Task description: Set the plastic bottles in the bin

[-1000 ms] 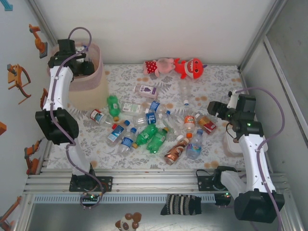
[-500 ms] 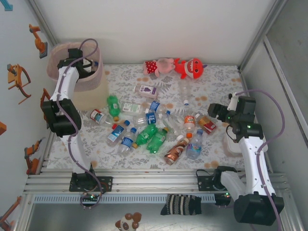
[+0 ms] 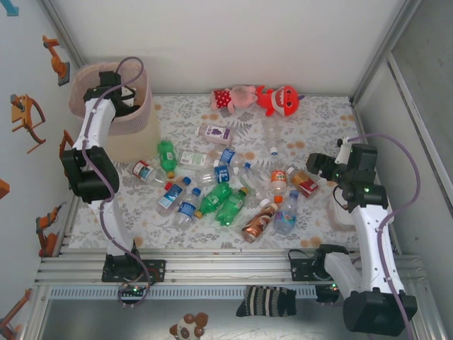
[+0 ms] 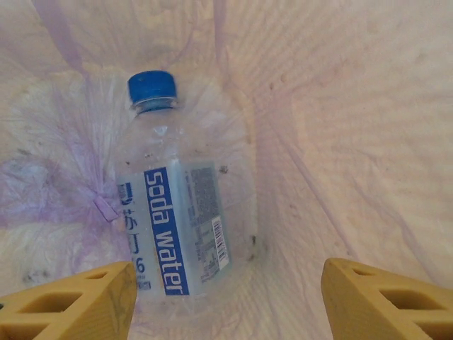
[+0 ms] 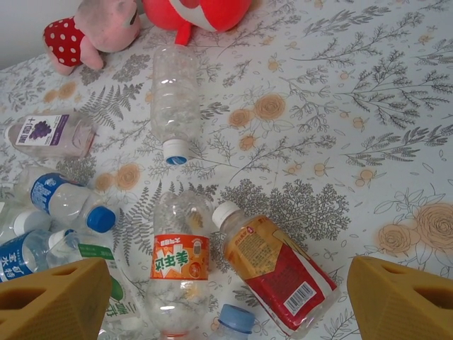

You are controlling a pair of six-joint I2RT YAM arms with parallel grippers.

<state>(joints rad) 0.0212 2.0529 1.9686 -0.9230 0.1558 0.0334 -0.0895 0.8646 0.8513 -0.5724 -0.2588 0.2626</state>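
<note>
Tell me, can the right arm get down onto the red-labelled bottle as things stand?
Probably yes. The right end effector hangs open over the red-labelled bottle, and nothing lies on top of it. The orange-labelled bottle lies close beside it, so a finger might nudge that one.

Pink plush toy (image 5: 92, 28): far ahead and left of the right claw (image 5: 226, 297), on the floral tablecloth (image 5: 396, 106).
Red plush toy (image 5: 195, 13): just beside it.
Striped sock (image 3: 265, 301): behind the claw.
</note>
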